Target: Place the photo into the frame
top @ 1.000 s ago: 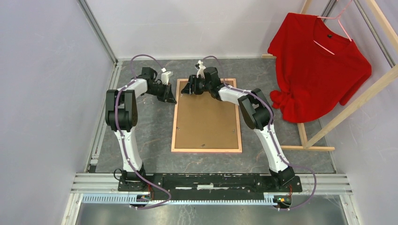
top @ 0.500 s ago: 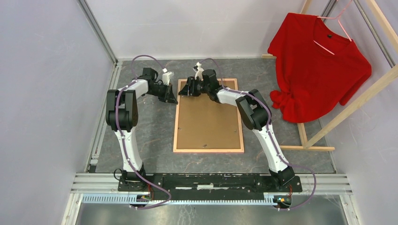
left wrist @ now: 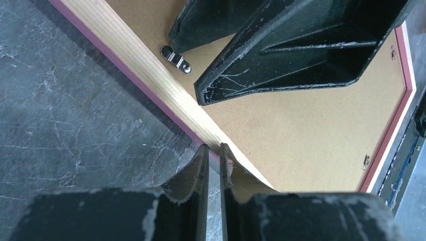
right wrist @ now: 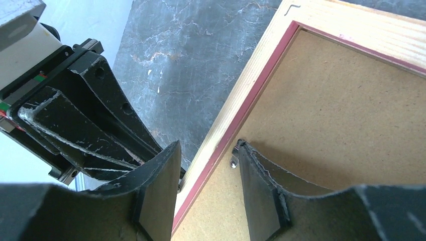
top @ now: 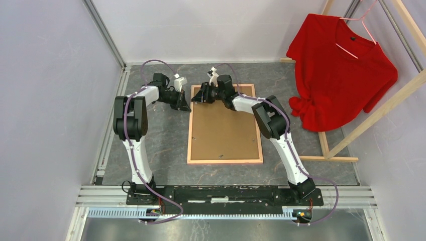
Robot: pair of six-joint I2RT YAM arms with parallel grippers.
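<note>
Top external: frame (top: 225, 131) slightly further right than before.

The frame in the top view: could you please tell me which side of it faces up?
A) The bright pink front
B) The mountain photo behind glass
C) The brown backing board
C: in the top view the frame lies flat with its backing board upward, and the left wrist view shows a metal clip fixed on that board.
</note>
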